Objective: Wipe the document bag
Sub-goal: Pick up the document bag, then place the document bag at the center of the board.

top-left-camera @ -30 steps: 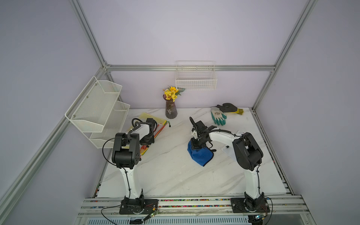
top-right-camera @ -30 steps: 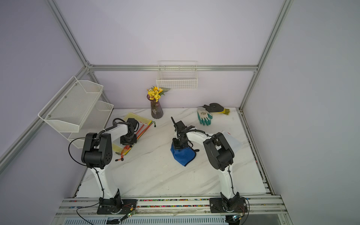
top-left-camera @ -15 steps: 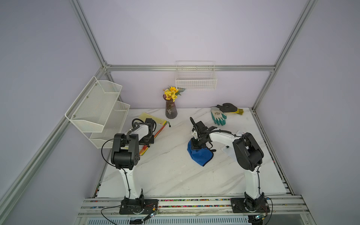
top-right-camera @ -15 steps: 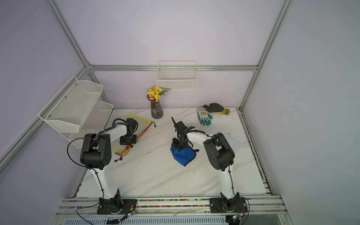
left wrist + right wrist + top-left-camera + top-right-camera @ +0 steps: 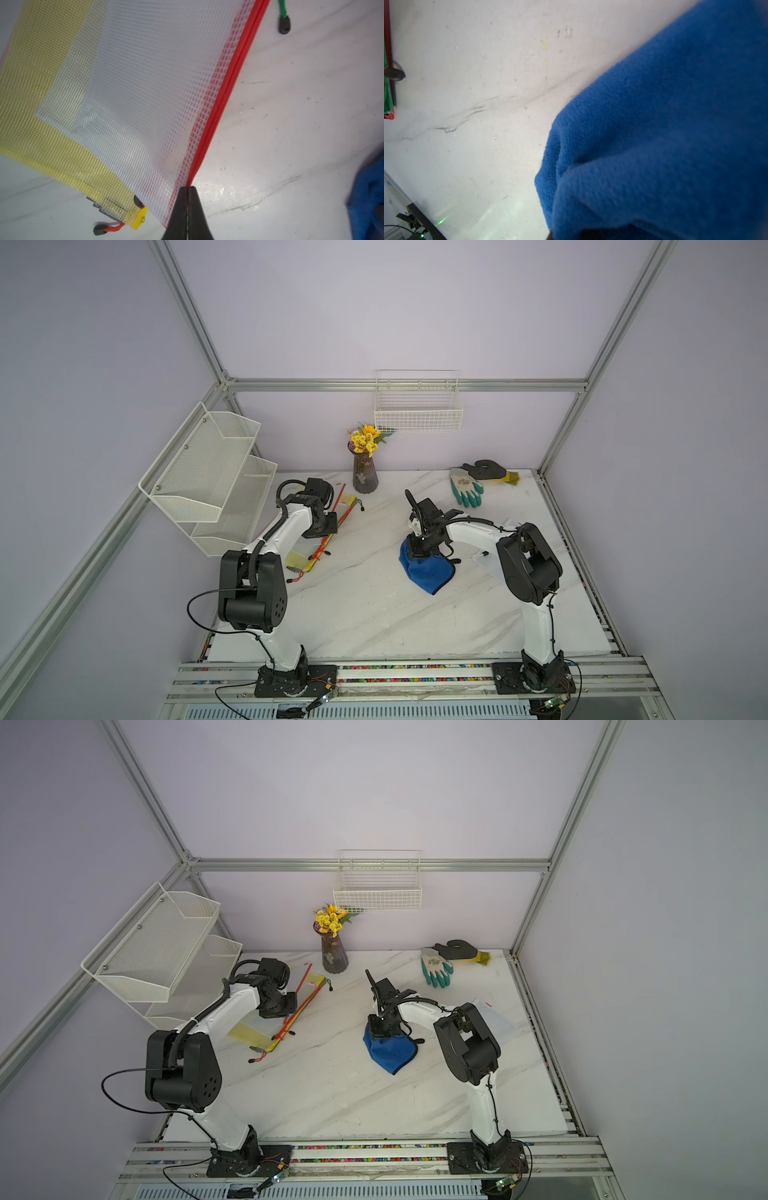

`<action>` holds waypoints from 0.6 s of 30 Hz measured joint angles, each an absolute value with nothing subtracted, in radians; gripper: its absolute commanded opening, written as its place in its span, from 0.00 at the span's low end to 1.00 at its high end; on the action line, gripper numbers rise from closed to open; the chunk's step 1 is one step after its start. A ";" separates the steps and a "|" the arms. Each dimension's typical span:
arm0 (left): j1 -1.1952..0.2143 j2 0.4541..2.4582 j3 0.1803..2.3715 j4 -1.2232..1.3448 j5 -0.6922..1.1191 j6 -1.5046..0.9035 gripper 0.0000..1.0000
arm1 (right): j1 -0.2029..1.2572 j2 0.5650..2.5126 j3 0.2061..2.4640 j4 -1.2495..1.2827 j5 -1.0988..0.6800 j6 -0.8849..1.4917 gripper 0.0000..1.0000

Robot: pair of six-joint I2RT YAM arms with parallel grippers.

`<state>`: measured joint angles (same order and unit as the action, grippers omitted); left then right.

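Observation:
The document bag (image 5: pixel 145 83) is clear mesh with a red zipper edge. I am lifting it off a yellow mesh bag (image 5: pixel 301 558) at the back left of the table. My left gripper (image 5: pixel 188 189) is shut on the red zipper edge, which runs straight into the closed jaws. In both top views the left wrist (image 5: pixel 319 524) (image 5: pixel 277 1006) hangs over the bags and hides the fingers. Near the table's middle my right gripper (image 5: pixel 420 549) (image 5: pixel 380 1032) is shut on a blue cloth (image 5: pixel 428 572) (image 5: pixel 390 1052) (image 5: pixel 664 124). The cloth hangs down to the table and covers the fingers in the right wrist view.
A dark vase of yellow flowers (image 5: pixel 365 477) stands at the back. Beside it, further right, lie a teal glove (image 5: pixel 467 489) and a black-and-yellow glove (image 5: pixel 488 470). A white mesh shelf (image 5: pixel 208 472) is on the left wall, a wire basket (image 5: pixel 417 410) on the back wall. Pale sheets (image 5: pixel 494 1021) lie under the right arm.
My left gripper's jaws have closed onto the bag's red zipper edge and the wrist has risen, lifting the bag's edge. The right arm and blue cloth have not moved.

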<state>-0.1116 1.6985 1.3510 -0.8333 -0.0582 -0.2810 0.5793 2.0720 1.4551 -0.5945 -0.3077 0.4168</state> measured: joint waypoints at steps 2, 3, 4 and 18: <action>-0.124 1.672 1.351 -0.842 -0.016 -0.296 0.00 | 0.579 2.072 1.455 -0.595 -0.307 0.421 0.00; -0.137 1.658 1.353 -0.849 0.007 -0.305 0.00 | 0.579 2.072 1.455 -0.595 -0.306 0.422 0.00; -0.154 1.647 1.355 -0.856 0.031 -0.316 0.00 | 0.579 2.070 1.454 -0.595 -0.304 0.425 0.00; -0.548 1.522 1.397 -0.856 0.297 -0.513 0.00 | 0.423 1.816 1.339 -0.629 -0.193 0.476 0.00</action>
<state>-0.5476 1.5219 1.3968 -0.8558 0.2966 -0.5129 0.4229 1.8160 1.3388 -0.6292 -0.1928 0.4763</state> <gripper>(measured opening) 0.049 0.063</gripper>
